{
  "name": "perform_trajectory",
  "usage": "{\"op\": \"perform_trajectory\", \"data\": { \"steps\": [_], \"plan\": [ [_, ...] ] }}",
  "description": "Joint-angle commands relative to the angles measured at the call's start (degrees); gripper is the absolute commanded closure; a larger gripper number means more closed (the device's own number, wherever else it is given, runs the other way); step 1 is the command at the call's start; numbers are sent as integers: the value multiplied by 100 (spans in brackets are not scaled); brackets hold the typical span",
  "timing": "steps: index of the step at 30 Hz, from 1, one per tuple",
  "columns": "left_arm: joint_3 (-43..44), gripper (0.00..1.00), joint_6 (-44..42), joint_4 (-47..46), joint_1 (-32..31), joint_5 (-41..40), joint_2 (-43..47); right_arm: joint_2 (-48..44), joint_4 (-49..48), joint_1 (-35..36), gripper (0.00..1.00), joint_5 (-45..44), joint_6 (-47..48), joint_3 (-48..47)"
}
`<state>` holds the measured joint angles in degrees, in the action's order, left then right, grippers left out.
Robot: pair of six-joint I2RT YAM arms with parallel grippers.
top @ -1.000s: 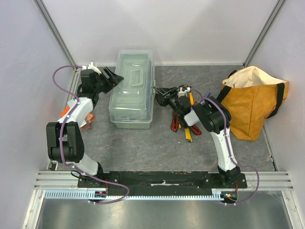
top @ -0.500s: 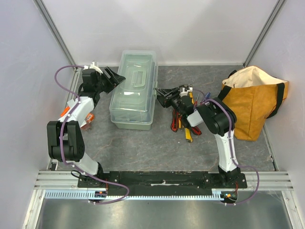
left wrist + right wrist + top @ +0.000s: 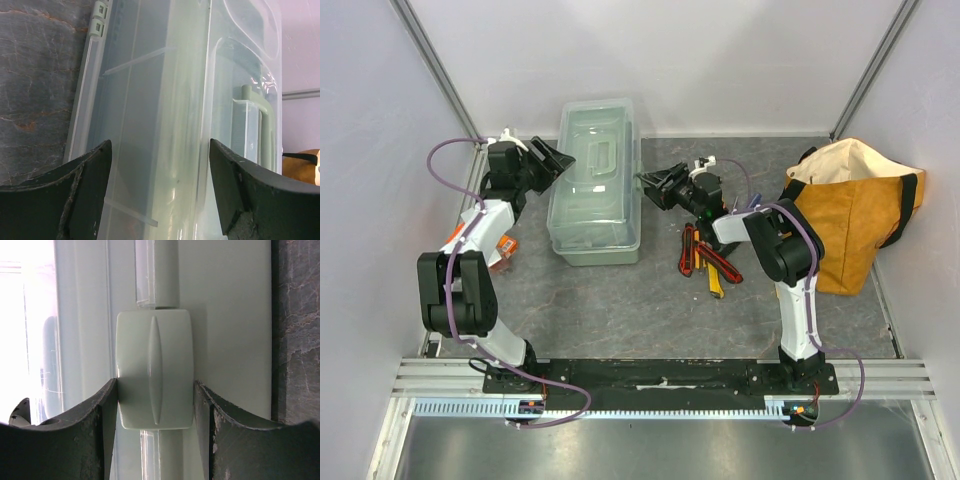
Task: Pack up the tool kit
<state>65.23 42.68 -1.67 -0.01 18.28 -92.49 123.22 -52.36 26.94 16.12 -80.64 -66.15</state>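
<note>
The pale green toolbox [image 3: 595, 185] stands shut at the back left, its translucent lid [image 3: 150, 100] and handle [image 3: 260, 125] filling the left wrist view. My left gripper [image 3: 557, 160] [image 3: 160, 150] is open at the box's left side, its jaws spread over the lid and touching it. My right gripper [image 3: 655, 185] [image 3: 155, 384] is at the box's right side. Its fingers [image 3: 85, 440] press both sides of the pale green latch [image 3: 155, 370]. Loose hand tools [image 3: 705, 255] with red and yellow handles lie on the table beside the right arm.
An orange-tan fabric bag [image 3: 850, 215] with black straps stands at the right. A small orange object [image 3: 505, 247] lies by the left arm. White walls close in the table at the back and on both sides.
The toolbox has shifted and turned a little to the left. My right gripper has followed it up and to the left, away from the loose tools. The left gripper has barely moved.
</note>
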Motion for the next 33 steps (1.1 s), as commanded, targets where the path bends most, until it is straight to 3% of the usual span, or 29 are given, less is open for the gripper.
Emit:
{"op": "perform_trajectory", "data": {
  "steps": [1, 8, 10, 13, 16, 22, 33],
  "plan": [
    [-380, 20, -128, 1925, -254, 211, -542, -465, 59, 374, 66, 893, 541, -469],
    [-353, 20, -5, 1960, -201, 193, -595, -264, -1976, 145, 66, 604, -723, 110],
    [-292, 20, 4, 1995, -201, 193, -647, -193, -2094, 110, 66, 603, -944, 85],
    [-178, 20, -171, 2004, -201, 246, -692, -359, -1438, 66, 67, 752, -613, -64],
    [-107, 20, -557, 1829, -201, 517, -657, -544, -93, 48, 69, 954, 274, -398],
    [-37, 20, -945, 1811, -201, 597, -604, -457, 946, 57, 74, 1078, 874, -601],
    [227, 20, -980, 2391, -201, -317, -674, -185, 2817, 119, 76, 884, 2113, -1628]
  ]
}}
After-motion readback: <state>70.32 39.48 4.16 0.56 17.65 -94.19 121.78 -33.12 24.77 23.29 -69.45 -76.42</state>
